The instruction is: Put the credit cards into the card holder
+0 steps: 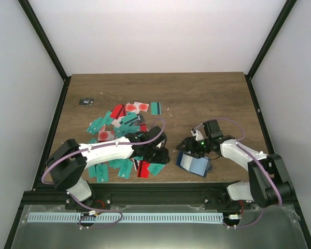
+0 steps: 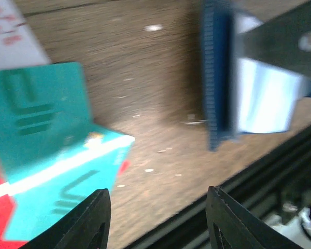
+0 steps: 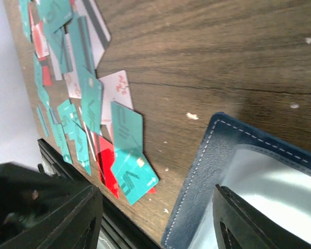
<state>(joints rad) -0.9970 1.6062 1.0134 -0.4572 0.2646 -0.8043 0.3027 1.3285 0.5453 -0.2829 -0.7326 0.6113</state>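
- The top right of the table is bare wood, with lots of room.
- The credit cards cover the middle left, and the left arm lies across them.
- A thin bare gap runs between those cards and the card holder, low down.
- A small black thing sits alone, upper left.

Credit cards left of card holder

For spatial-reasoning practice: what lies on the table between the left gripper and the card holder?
Bare wooden table only, from the left gripper to the card holder; the credit cards lie off to the other side. The left wrist view shows it best.
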